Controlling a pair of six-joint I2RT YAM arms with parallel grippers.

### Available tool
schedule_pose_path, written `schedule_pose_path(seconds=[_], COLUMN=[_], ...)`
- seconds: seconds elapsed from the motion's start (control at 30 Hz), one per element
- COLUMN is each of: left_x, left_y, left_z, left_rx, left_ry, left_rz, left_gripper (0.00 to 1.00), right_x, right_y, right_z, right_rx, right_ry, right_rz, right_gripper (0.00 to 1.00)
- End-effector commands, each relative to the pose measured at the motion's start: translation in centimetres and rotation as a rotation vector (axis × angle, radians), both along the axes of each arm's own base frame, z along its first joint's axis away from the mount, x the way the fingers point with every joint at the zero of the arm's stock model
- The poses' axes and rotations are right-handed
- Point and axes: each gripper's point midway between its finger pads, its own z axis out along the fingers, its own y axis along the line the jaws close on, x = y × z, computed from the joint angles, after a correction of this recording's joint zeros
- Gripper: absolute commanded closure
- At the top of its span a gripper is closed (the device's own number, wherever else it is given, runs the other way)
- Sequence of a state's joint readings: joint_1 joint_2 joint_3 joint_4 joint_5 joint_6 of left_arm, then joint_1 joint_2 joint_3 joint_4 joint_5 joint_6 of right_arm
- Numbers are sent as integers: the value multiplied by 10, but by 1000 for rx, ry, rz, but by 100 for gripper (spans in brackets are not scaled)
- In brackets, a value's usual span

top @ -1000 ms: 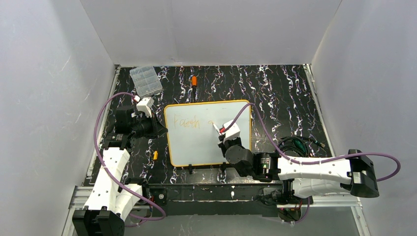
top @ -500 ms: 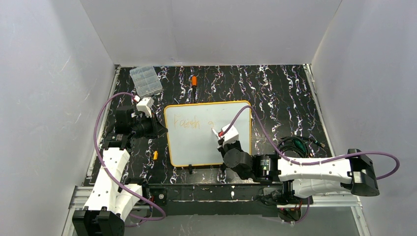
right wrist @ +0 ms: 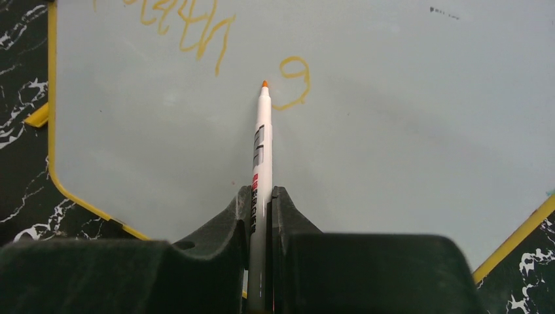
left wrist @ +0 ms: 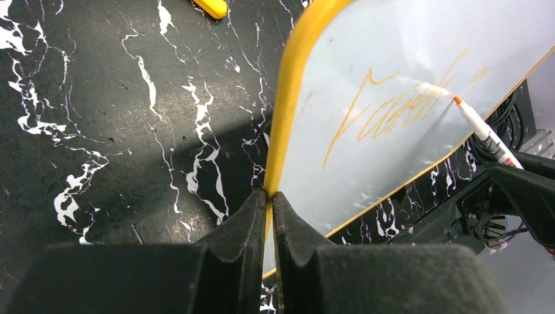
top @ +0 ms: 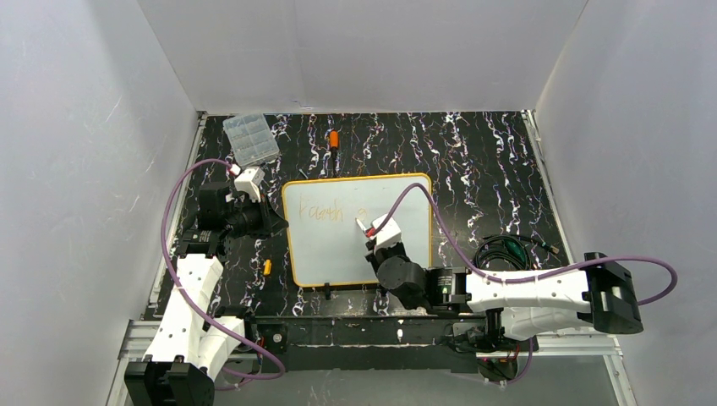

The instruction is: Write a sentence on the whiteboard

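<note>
Writing under way: left gripper (left wrist: 269,203) pinches the whiteboard (left wrist: 406,170) rim, right gripper (right wrist: 262,199) clamps the marker (right wrist: 262,137), which must next extend the sentence (left wrist: 399,111) rightward.

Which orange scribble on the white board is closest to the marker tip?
The lone looped orange letter, just beside the orange tip of the white marker; the longer orange word lies farther off.

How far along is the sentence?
Done: one orange word and a single letter after it. In hand: right claw grips the marker, tip beside that letter; left claw pinches the board at its rim. Left: the rest; most of the board is bare.
</note>
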State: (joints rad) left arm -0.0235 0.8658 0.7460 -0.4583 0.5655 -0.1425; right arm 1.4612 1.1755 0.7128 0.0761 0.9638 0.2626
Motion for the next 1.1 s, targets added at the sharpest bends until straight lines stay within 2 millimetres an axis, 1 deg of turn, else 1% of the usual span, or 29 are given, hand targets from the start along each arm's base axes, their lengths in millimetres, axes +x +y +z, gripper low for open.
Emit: schedule_pose_path(seconds=[0.0, 0.07, 0.13, 0.27, 0.4, 0.6, 0.83, 1.07], left_x=[-3, -3, -3, -4, -4, -4, -4, -4], left_y=[-3, -3, -3, -3, -3, -3, -3, -3], left_z=[9, 9, 9, 9, 9, 9, 9, 9], left_rx=[-11, -11, -11, -11, -11, -11, -11, -10], left_ry=[-14, -15, -15, -16, -16, -16, -13, -13], left_rz=[-13, -11, -12, -11, -13, -13, -11, -9], left_gripper=[93, 93, 93, 93, 93, 93, 93, 93], right_x=[7, 7, 7, 12, 14, 13, 15, 15], right_y=[4, 0, -4, -17, -28, -30, -26, -26], right_z=[49, 58, 61, 57, 46, 36, 33, 30], right_rx=[166, 197, 202, 159, 112, 80, 53, 23], right_ry=[-65, -74, -81, -82, -75, -65, -76, -77], right_rz=[-26, -24, -31, -91, -130, -132, -133, -140], right_gripper=[99, 99, 99, 99, 99, 99, 99, 99])
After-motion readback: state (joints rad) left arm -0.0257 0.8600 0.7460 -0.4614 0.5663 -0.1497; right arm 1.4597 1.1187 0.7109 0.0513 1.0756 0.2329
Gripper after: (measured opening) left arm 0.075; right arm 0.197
